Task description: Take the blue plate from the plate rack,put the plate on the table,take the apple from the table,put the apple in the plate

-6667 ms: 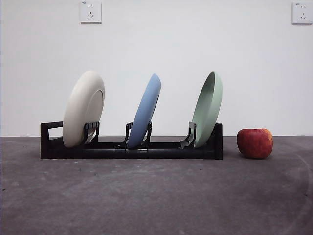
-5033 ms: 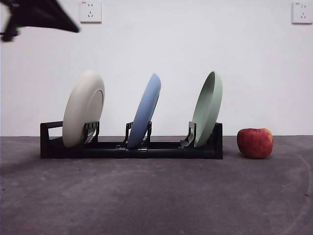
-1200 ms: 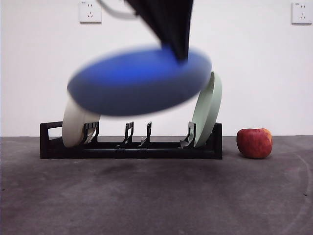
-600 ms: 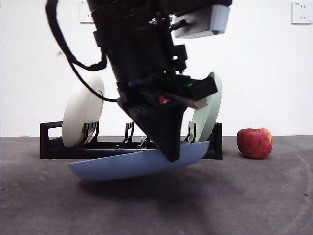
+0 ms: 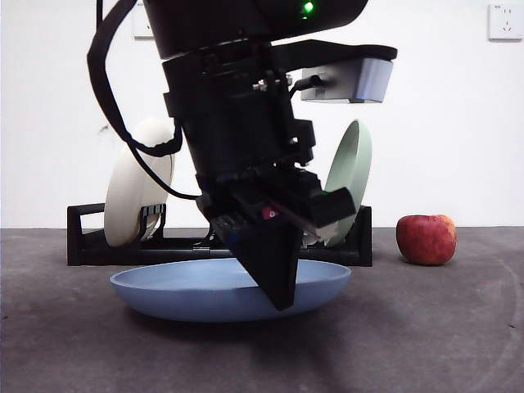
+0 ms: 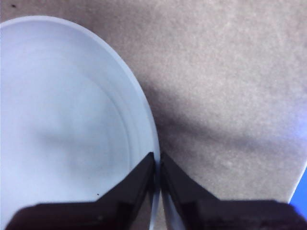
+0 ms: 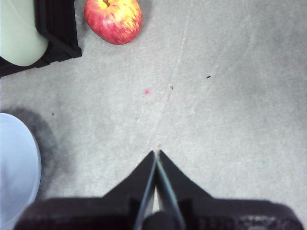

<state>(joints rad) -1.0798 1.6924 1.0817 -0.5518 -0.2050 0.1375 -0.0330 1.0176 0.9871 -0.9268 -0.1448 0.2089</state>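
The blue plate (image 5: 180, 291) lies nearly level and right side up on the table (image 5: 409, 336), just in front of the plate rack (image 5: 86, 246). My left gripper (image 5: 278, 296) comes down from above and is shut on the plate's right rim. In the left wrist view its jaws (image 6: 157, 162) pinch the rim of the plate (image 6: 62, 120). The red apple (image 5: 426, 239) sits on the table right of the rack. My right gripper (image 7: 156, 155) is shut and empty above bare table, with the apple (image 7: 113, 19) some way ahead of it and the plate's edge (image 7: 14, 172) to one side.
A cream plate (image 5: 135, 188) stands in the rack's left slot and a pale green plate (image 5: 350, 176) in its right slot; the middle slot is vacant. The green plate (image 7: 17, 33) and rack end (image 7: 60, 28) show in the right wrist view. The left arm hides the rack's middle.
The blue plate left the rack's middle slot, was carried in the air, then came down tilted. Now it is nearly level on the table, with the left gripper lower and still on its rim.
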